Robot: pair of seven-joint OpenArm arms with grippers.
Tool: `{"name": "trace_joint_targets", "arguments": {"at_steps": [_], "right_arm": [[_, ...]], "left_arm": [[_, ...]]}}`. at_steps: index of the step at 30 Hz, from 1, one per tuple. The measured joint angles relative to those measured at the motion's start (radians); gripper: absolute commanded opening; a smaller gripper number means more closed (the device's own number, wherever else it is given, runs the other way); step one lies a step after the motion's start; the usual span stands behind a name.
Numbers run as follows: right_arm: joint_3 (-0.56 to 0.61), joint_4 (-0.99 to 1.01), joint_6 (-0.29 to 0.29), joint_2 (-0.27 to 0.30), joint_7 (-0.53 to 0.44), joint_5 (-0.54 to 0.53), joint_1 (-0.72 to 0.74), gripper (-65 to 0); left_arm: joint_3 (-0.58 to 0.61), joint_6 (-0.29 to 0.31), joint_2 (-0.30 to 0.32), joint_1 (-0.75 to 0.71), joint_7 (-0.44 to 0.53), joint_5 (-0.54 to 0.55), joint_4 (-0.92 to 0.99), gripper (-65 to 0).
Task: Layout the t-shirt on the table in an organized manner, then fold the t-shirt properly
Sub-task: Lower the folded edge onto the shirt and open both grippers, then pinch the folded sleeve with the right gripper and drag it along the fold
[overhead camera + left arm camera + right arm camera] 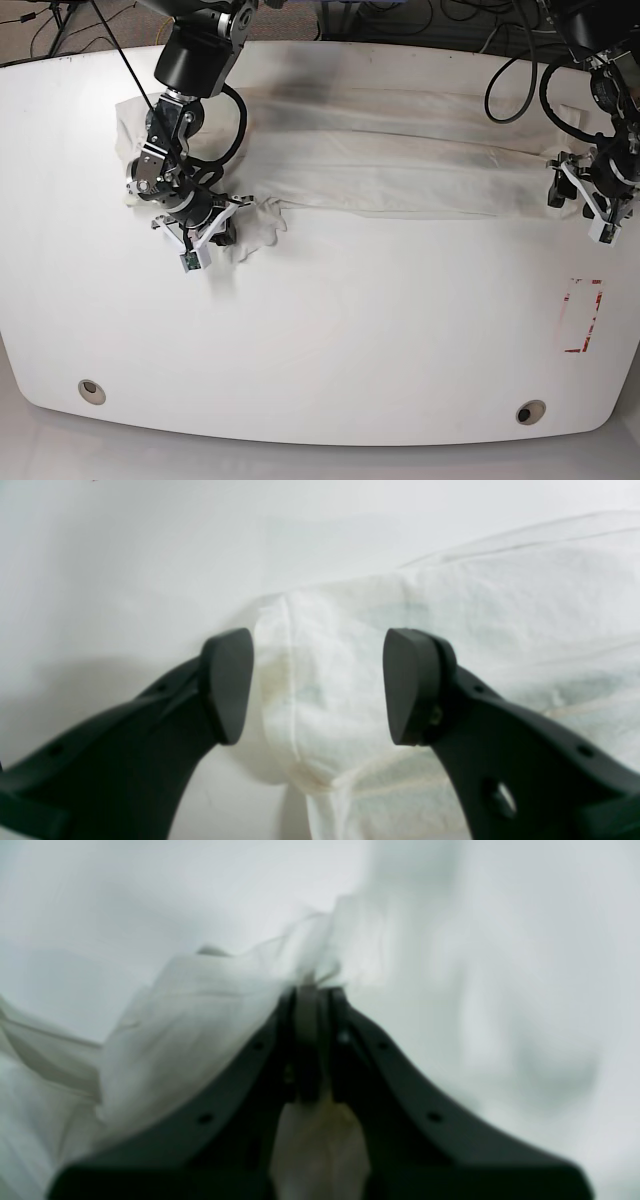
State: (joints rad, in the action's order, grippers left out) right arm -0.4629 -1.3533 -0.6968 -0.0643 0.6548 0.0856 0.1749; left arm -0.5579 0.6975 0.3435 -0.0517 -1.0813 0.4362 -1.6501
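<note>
— Where does the t-shirt lie?
— Across the upper half of the surface, stretched from the left to the right of the frame.
— And the tools?
— The right tool sits at its bunched left end, the left tool at its right end.

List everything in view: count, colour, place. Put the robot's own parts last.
t-shirt: one, white, stretched in a long band across the far half of the table, one end bunched at the right pincer.
table: one, white, fills the base view.
grommet holes: two, grey, near the table's front corners.
red tape rectangle: one, red, on the table's front area below the left pincer.
cables: several, black, behind the table's far edge.
right pincer: one, black, shut on a fold of the t-shirt.
left pincer: one, black, open, its pads on either side of the t-shirt's other end.
</note>
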Motion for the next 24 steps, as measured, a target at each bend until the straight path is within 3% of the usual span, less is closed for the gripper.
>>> {"name": "trace_joint_targets", "arguments": {"at_steps": [6,11,19,24], "right_arm": [[0.0,-0.024,0.001,0.0,0.011,-0.005,-0.006,-65.0],[-0.002,-0.137,0.0,-0.009,0.09,-0.006,-0.023,-65.0],[0.002,-0.351,-0.005,-0.047,0.283,-0.025,-0.035,-65.0],[-0.002,-0.503,-0.002,-0.042,0.5,-0.128,-0.082,-65.0]], "left_arm": [[0.004,0.0,0.001,0.0,0.0,-0.001,0.0,-26.5],[0.005,0.0,0.001,0.002,0.0,-0.002,0.0,-26.5],[0.004,0.0,-0.005,0.002,0.0,-0.083,0.001,-26.5],[0.003,0.0,-0.011,0.002,0.0,-0.1,0.003,-26.5]]}}
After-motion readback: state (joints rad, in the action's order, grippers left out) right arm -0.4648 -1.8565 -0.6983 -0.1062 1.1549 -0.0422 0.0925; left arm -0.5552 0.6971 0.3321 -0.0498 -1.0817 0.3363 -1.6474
